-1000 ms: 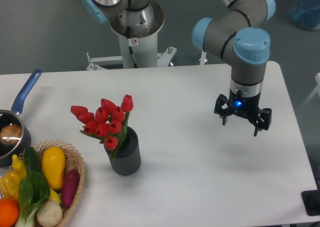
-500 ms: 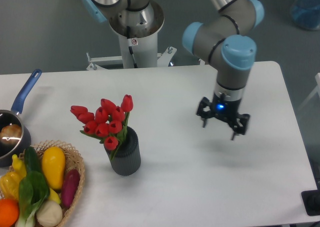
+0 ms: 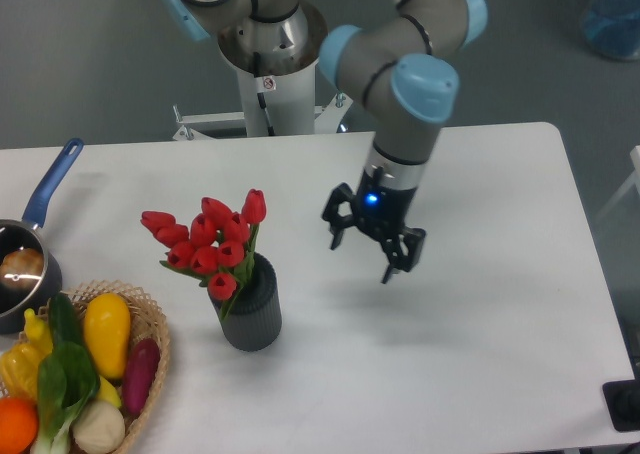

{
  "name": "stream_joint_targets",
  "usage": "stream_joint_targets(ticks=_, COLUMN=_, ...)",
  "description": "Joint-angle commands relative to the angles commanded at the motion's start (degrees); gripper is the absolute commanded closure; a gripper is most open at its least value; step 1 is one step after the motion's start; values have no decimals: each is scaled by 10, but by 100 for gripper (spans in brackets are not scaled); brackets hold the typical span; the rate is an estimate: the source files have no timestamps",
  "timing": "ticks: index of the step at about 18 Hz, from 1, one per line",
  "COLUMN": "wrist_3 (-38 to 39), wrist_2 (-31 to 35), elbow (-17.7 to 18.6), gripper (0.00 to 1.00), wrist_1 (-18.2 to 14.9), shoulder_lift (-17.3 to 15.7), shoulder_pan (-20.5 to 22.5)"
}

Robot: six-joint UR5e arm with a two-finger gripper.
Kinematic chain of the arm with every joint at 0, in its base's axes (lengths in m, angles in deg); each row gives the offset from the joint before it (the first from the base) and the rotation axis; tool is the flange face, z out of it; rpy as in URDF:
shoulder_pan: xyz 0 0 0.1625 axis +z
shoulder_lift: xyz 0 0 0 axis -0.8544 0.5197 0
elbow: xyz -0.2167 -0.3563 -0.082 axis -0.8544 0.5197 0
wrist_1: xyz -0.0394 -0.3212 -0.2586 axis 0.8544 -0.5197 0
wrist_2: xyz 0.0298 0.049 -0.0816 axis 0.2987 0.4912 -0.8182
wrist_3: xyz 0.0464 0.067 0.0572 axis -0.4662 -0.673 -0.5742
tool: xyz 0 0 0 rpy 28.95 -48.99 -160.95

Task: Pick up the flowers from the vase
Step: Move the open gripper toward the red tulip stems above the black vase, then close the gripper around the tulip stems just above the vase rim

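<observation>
Flowers (image 3: 208,239) tilted up-left in vase (image 3: 252,315)

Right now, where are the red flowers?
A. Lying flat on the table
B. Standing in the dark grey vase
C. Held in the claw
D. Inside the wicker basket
B: the flowers stand with their stems in the vase, while the open claw hangs empty to the right of them.

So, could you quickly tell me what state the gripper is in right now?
Gripper: open and empty, hanging above the table to the right of the flowers.
</observation>
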Motion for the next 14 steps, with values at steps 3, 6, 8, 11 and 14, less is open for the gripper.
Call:
stream_joint_targets(ticks=3, wrist_3=0, wrist_2=-92, elbow=11, gripper=0, wrist_1=-1, shoulder_lift=-9, shoulder_pan=-2)
stream_joint_targets(ticks=6, wrist_3=-3, wrist_2=-200, elbow=25, gripper=0, wrist_1=-1, shoulder_lift=-18, shoulder_pan=-2)
stream_joint_targets(ticks=8, wrist_3=-4, wrist_2=-237, elbow=27, gripper=0, wrist_1=-1, shoulder_lift=-19, shoulder_pan=-2)
stream_joint_targets(ticks=11, wrist_3=-13, wrist_2=-276, elbow=27, gripper=0, wrist_1=0, shoulder_lift=-17, shoulder_pan=-5)
stream_joint_targets(ticks=14, wrist_3=-58, wrist_2=-304, elbow=31, gripper=0, wrist_1=-1, shoulder_lift=-11, shoulder_pan=-3)
